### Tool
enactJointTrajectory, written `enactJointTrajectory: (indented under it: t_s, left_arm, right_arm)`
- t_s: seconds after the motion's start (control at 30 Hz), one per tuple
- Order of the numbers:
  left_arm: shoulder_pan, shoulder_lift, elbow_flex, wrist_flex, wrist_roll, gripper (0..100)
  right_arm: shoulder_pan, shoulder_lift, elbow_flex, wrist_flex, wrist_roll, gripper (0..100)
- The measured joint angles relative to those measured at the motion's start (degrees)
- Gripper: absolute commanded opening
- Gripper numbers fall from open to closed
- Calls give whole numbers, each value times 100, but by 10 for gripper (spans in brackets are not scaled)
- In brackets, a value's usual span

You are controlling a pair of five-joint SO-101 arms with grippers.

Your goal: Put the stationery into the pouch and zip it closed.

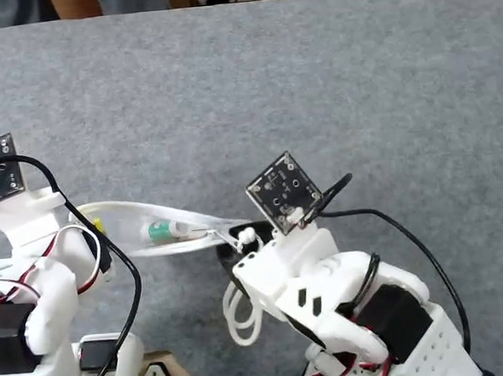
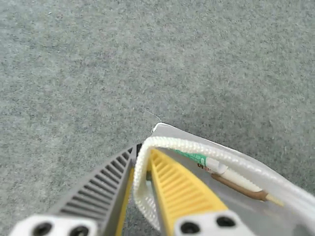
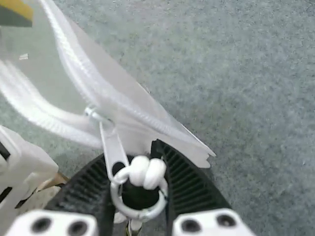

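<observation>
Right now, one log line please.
left fingers: shut on pouch | right fingers: shut on zipper pull | stationery: inside pouch | zip: not closed

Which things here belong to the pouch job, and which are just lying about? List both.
Job in hand:
clear pouch
zipper pull
green-and-white stationery item, inside the pouch
brown pencil, inside the pouch
left gripper, on the pouch's end
right gripper, on the pull

Lying about:
grey table cover
black cable

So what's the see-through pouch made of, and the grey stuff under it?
The pouch looks like soft clear plastic, slightly frosted: the stationery shows through it. The grey table cover looks like felt or short carpet, matte and fuzzy.
</observation>
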State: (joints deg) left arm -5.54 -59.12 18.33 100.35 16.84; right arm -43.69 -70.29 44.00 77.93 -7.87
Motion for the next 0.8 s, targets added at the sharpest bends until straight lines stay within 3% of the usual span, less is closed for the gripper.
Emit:
enactJointTrajectory:
  t_s: [0.2, 0.43, 0.8]
  left_arm:
    - [9, 0, 0, 0, 9, 29]
    - [9, 0, 0, 0, 9, 29]
    - [9, 0, 0, 0, 9, 29]
  right_arm:
    - [501, 62, 149, 158, 0, 232]
    - [598, 62, 158, 870, 0, 216]
    - [607, 62, 158, 774, 0, 216]
